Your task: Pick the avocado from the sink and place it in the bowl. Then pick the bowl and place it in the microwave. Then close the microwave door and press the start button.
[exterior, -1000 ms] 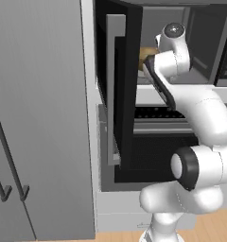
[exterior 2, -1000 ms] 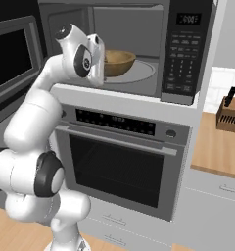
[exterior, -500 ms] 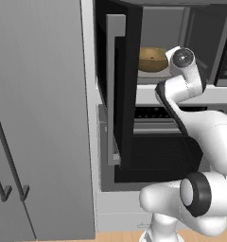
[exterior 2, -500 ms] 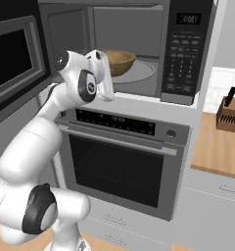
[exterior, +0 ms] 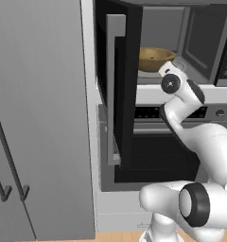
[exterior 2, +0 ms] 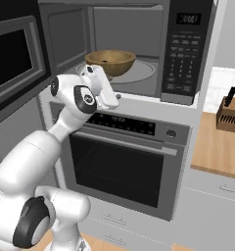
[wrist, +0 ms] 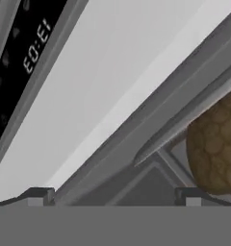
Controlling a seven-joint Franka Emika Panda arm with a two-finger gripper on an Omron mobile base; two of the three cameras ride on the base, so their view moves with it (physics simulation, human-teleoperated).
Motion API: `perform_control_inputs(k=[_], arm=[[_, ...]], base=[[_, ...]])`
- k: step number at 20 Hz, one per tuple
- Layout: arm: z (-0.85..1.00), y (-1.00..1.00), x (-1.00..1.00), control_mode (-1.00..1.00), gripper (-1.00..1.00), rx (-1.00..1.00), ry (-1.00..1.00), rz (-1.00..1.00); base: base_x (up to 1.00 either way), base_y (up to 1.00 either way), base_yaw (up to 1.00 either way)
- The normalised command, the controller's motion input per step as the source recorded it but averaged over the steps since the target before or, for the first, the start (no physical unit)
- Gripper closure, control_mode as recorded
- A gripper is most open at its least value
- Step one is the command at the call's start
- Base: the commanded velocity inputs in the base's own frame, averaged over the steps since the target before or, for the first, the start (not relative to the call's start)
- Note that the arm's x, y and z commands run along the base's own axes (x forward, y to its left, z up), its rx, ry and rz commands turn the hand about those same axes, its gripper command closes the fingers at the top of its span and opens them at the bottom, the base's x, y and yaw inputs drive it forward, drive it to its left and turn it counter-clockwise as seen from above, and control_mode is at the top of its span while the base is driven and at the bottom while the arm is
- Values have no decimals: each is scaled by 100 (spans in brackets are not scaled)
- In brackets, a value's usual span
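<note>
Pincer (exterior 2: 108,94) spread wide and holding nothing, hanging just outside the mouth of the microwave (exterior 2: 188,54); in the hand view its two fingertips (wrist: 38,194) stand far apart with only the oven cavity's grey edge between them. In the right base view the bowl (exterior 2: 110,62) sits on the round glass turntable inside the cavity, at about twelve o'clock from the pincer and a little deeper in. In the left base view the same bowl (exterior: 155,57) lies at about eleven o'clock from the wrist. The avocado cannot be made out from these angles; I take it to be inside the bowl.

With the bowl set down and released, the step in hand looks to be closing the microwave door (exterior: 122,94). That door stands swung fully out, edge-on to the left base camera, at roughly nine o'clock from the pincer and well apart from it. Its long axis runs vertically. The coming move turns on getting round behind that panel and pushing it toward three o'clock.
</note>
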Motion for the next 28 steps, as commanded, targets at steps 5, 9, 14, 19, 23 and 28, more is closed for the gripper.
perform_control_inputs(k=[5,9,14,19,23,28], arm=[[-8,0,0,-100,-100,-35,-5,-11],[0,0,0,-100,-100,-38,-3,-18],[0,0,-2,-100,-100,-36,-6,-19],[-2,17,-54,-100,-100,-36,-26,-13],[-3,41,-55,-100,-100,-28,-25,-4],[-10,41,-21,-100,-100,-5,-1,0]], base=[[0,0,0],[0,0,0],[0,0,0],[0,0,0],[0,0,0],[0,0,0]])
